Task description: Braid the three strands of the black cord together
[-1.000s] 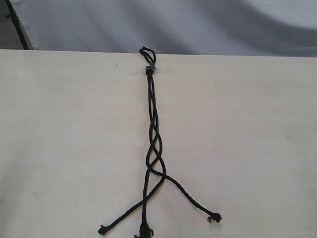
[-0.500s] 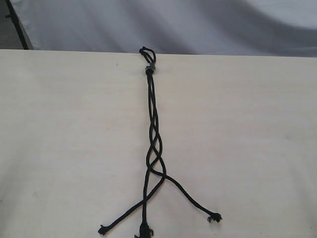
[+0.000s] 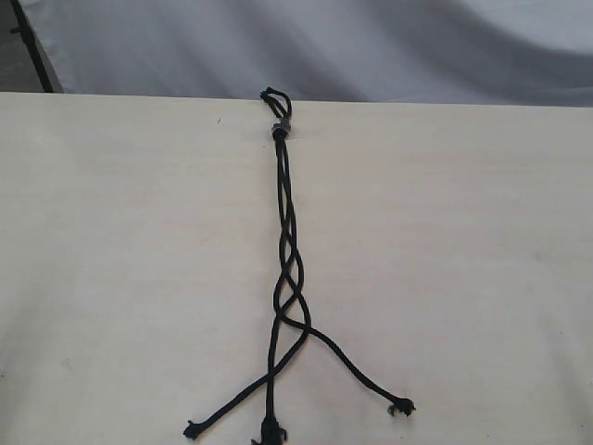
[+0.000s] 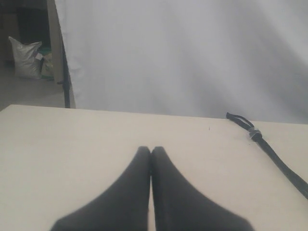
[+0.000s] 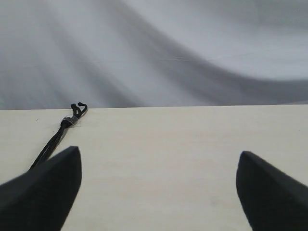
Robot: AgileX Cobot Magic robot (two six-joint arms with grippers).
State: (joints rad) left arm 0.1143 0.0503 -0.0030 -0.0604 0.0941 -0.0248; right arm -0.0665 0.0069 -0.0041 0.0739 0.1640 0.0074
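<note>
The black cord (image 3: 283,176) lies flat down the middle of the pale table (image 3: 111,278), well apart from both grippers. Its loop (image 3: 274,97) sits at the far edge of the table, with the grey band (image 3: 280,130) just below it. Past the band the cord shows a few loose crossings. At the near end the 3 strands (image 3: 271,399) fan apart, 1 to the left, 1 straight and 1 to the right, each ending in a small knotted tip. The left gripper (image 4: 151,150) has its fingers pressed together and holds nothing. The right gripper (image 5: 159,153) has its fingers spread wide and is empty too. A white cloth (image 3: 371,46) hangs behind the table.
</note>
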